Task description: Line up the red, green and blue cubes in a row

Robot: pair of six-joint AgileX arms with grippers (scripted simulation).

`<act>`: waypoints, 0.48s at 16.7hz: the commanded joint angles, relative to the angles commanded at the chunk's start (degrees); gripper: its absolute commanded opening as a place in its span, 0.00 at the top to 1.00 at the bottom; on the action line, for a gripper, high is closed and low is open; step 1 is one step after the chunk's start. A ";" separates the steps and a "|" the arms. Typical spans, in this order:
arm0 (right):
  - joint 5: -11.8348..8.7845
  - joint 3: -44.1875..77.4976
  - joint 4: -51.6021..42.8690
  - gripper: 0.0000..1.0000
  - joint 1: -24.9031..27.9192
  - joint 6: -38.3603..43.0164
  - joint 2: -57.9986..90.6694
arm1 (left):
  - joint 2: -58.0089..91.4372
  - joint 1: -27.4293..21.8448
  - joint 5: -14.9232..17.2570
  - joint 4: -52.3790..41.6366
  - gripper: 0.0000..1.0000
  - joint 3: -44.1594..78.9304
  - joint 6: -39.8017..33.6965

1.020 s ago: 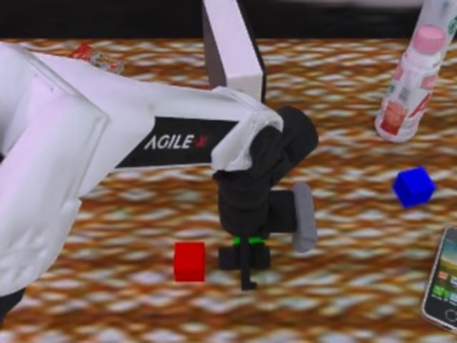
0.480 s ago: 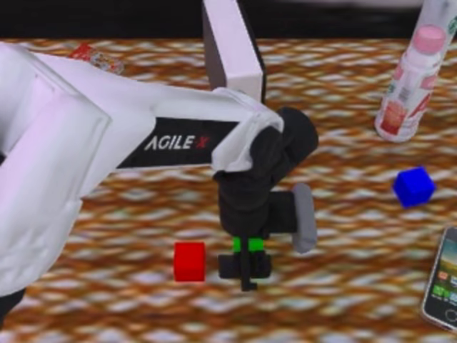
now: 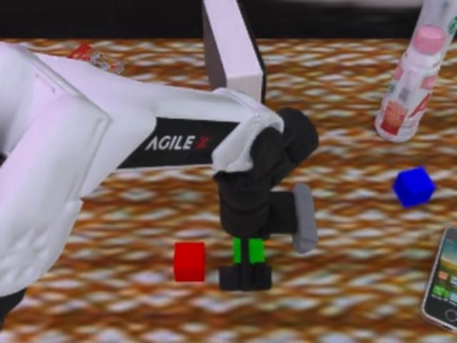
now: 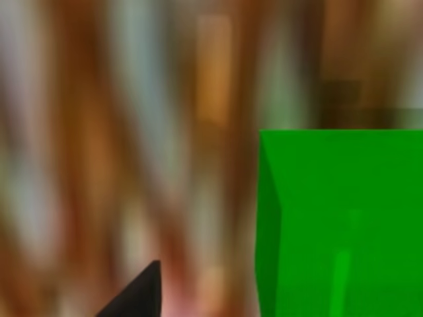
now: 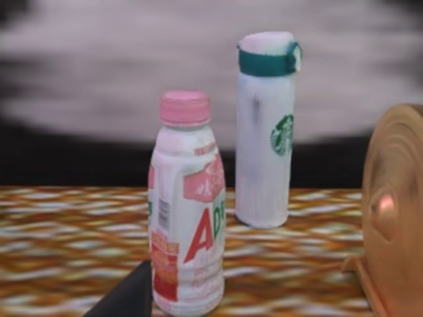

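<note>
Left gripper has let go of the green cube beside the red cube; blue cube is awaiting alignment.

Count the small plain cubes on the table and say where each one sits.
3. Bright red matte cube left of centre; bright green matte cube beside it, under the left gripper; bright blue matte cube at the right.

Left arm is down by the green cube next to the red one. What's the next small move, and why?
Probably lift the left gripper straight up and clear. The green cube sits on the table just right of the red cube, roughly level with it, while the blue cube lies far right, still out of the row.
</note>
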 joint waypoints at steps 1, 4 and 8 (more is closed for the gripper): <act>0.00 0.00 0.00 0.00 0.00 0.00 0.00 | 0.00 0.00 0.00 0.00 0.00 0.00 0.00; 0.00 0.00 0.00 0.00 0.00 0.00 0.00 | -0.34 0.25 -0.12 -1.00 0.00 0.64 -0.04; 0.00 0.00 0.00 0.00 0.00 0.00 0.00 | -2.70 0.84 -0.12 -8.30 0.00 4.79 -0.15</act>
